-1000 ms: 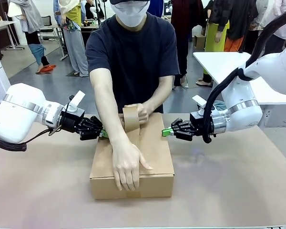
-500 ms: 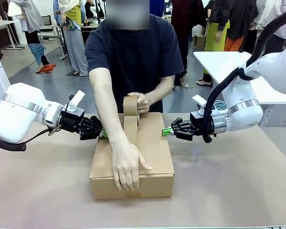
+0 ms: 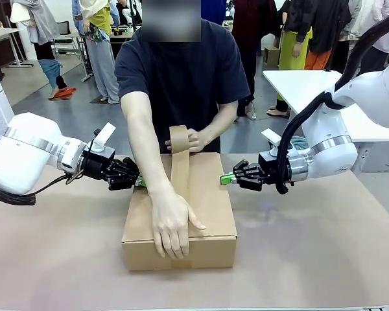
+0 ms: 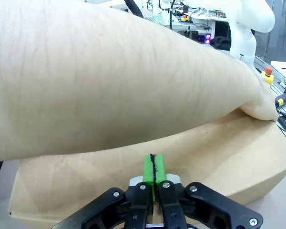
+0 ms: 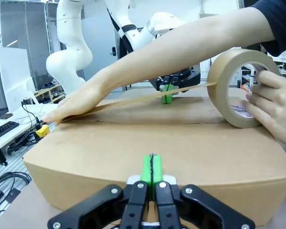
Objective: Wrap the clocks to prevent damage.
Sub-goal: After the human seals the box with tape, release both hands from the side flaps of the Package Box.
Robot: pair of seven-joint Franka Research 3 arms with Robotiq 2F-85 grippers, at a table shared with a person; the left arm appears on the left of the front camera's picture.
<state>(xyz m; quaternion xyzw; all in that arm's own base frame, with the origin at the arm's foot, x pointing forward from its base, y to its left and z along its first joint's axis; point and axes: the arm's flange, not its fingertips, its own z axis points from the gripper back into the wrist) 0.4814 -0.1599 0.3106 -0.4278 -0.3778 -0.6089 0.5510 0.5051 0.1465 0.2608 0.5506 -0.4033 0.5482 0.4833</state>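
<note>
A closed cardboard box [image 3: 211, 207] lies mid-table; the clocks are out of view. A person presses one hand [image 3: 172, 227] on the box's near edge, pinning a strip of brown tape [image 3: 179, 175] that runs along the lid. The other hand holds the tape roll [image 3: 179, 137] past the far edge, and the tape roll [image 5: 238, 88] stands upright. My left gripper [image 3: 141, 182] is shut, tips against the box's left side. My right gripper [image 3: 225, 179] is shut against the right side. Green pads meet at my left gripper [image 4: 153, 162] and my right gripper [image 5: 151, 164], both close to the box [image 5: 162, 143].
Brown paper covers the table [image 3: 311, 253]. The person's forearm [image 4: 109, 81] crosses just above my left gripper. A white table [image 3: 298, 84] stands behind at the right, and several people stand farther back.
The hand with the tape roll has drawn back past the box's far edge, pulling the strip longer. Both grippers and the pressing hand have stayed put.
</note>
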